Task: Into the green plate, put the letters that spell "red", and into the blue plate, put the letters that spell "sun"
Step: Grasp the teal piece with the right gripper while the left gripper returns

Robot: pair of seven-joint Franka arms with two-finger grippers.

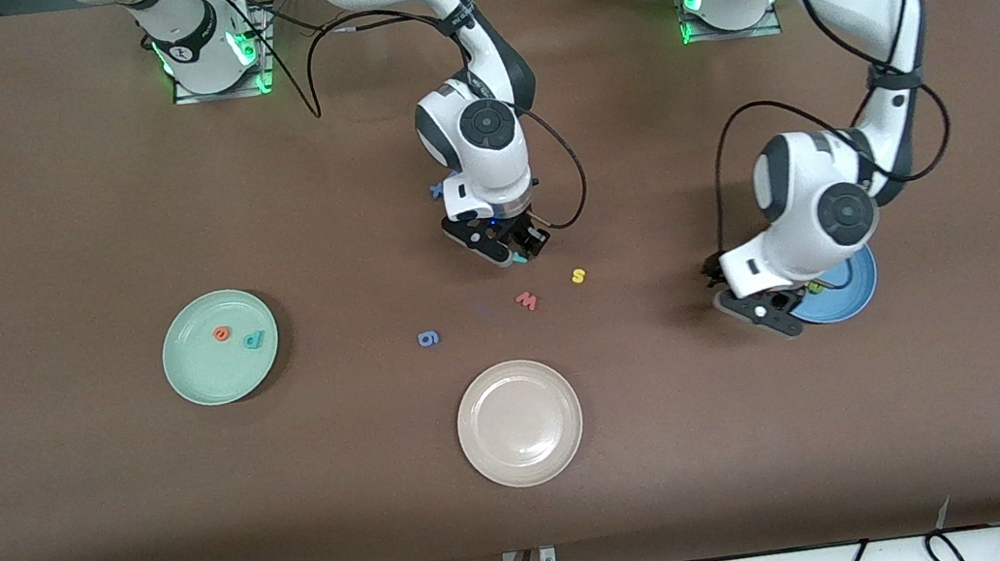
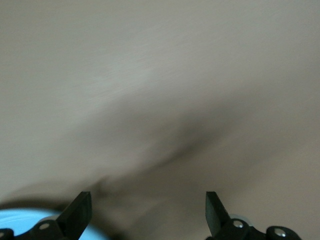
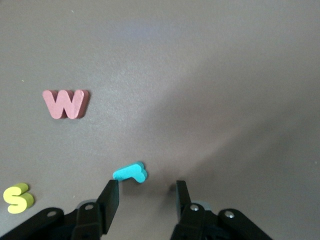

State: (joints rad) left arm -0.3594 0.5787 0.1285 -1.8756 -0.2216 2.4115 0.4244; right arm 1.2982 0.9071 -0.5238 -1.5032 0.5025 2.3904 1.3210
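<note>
The green plate holds an orange "e" and a teal "d". My right gripper hangs low over the table's middle, open, nothing between its fingers. The small teal "r" lies flat just off one fingertip. The yellow "s" lies close by on the table. My left gripper is wide open and empty over the rim of the blue plate, which its hand partly hides. A yellow-green speck shows in that plate.
A red "w" lies nearer the front camera than the right gripper. A blue letter lies toward the green plate. A beige plate sits near the front edge. Another small blue piece peeks out beside the right wrist.
</note>
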